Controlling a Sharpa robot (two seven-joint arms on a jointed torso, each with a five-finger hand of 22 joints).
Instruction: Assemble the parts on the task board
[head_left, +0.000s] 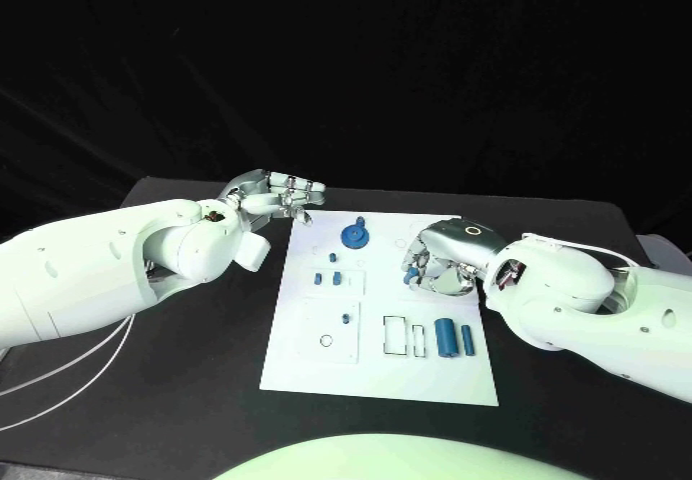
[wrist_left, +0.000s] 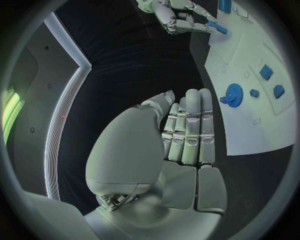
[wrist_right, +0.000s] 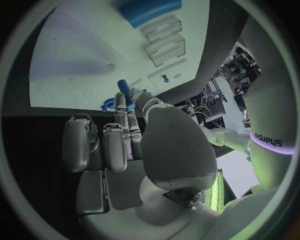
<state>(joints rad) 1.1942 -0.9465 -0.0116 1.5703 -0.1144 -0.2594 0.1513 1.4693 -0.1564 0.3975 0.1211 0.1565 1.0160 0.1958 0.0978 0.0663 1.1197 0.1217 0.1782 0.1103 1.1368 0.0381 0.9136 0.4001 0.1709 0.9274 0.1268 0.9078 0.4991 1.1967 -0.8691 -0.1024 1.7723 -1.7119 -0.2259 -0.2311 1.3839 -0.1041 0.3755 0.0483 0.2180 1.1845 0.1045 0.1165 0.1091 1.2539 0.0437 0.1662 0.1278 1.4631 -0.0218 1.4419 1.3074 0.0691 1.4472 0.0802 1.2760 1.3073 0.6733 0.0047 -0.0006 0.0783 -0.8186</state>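
White arms (head_left: 101, 265), silver hands (head_left: 274, 192)

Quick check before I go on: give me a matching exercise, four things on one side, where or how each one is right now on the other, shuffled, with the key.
Things:
1. blue gear
2. two blue cylinders
3. left hand
4. right hand

States:
A. side by side towards the near right corner of the task board
B. pinches a small blue piece over the board
C. lies flat near the board's far edge
D. holds nothing, at the board's far left corner

Pairs: 1-C, 2-A, 3-D, 4-B
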